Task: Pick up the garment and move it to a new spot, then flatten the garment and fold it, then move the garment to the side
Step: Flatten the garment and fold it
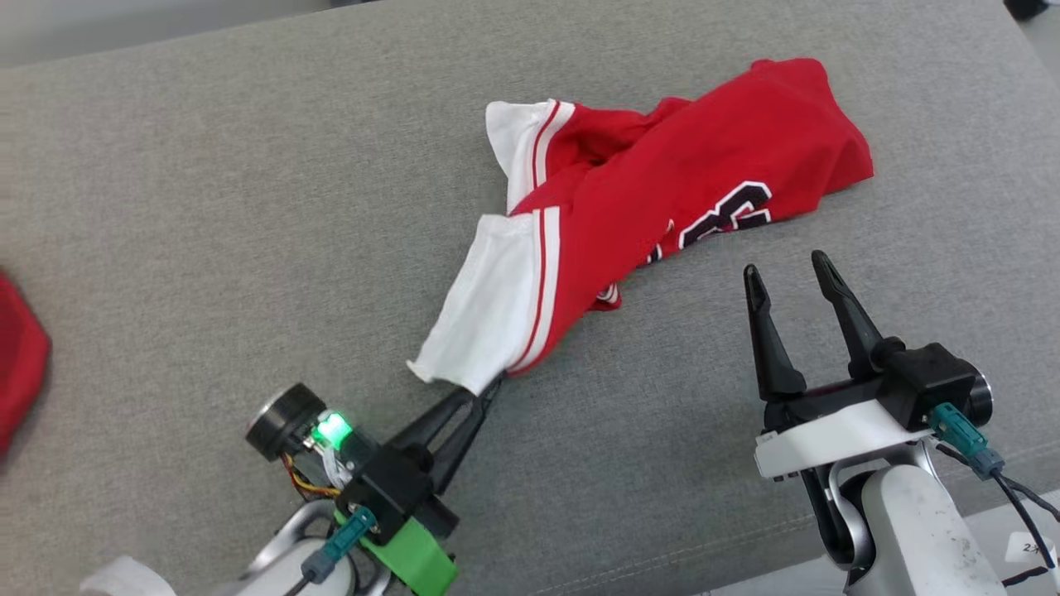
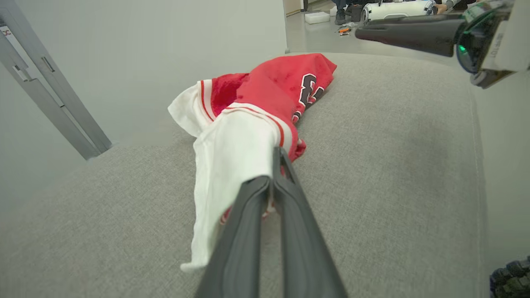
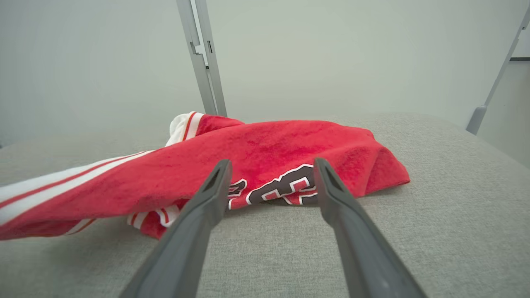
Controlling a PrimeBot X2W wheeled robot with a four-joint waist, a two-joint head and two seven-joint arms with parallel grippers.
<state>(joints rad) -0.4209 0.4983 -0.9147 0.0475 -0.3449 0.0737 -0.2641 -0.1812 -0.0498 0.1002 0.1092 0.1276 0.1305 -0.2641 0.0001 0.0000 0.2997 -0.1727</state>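
- At the far left edge of the head view, a red object (image 1: pixel 18 364) lay on the grey cushion (image 1: pixel 207 207), cut by the frame. We could not tell what it was, and it lay well apart from the work.
- The left gripper (image 1: pixel 487 387) had its jaws pressed together on a corner of the white panel (image 1: pixel 489 306) of the garment (image 1: pixel 687 182). In the left wrist view the two fingers (image 2: pixel 244 223) met around a pinch of white cloth, so we read this as a hold on the near left end.
- From that pinch the garment ran as one crumpled, twisted band up and to the right across the cushion. It was white and striped beside the left gripper, and plain red with a black-and-white number print (image 1: pixel 729 215) toward the far right end. We took this diagonal as its long axis.
- The right gripper (image 1: pixel 785 263) stood with its jaws wide apart and nothing between them, just on the near side of the printed end and not touching it. The right wrist view showed the print directly ahead of its fingertips.
- We judged that the coming move turned on this relation. The free end lay straight ahead of the right gripper, the nearer arm, so a short forward reach would give holds at both ends of the axis for flattening.
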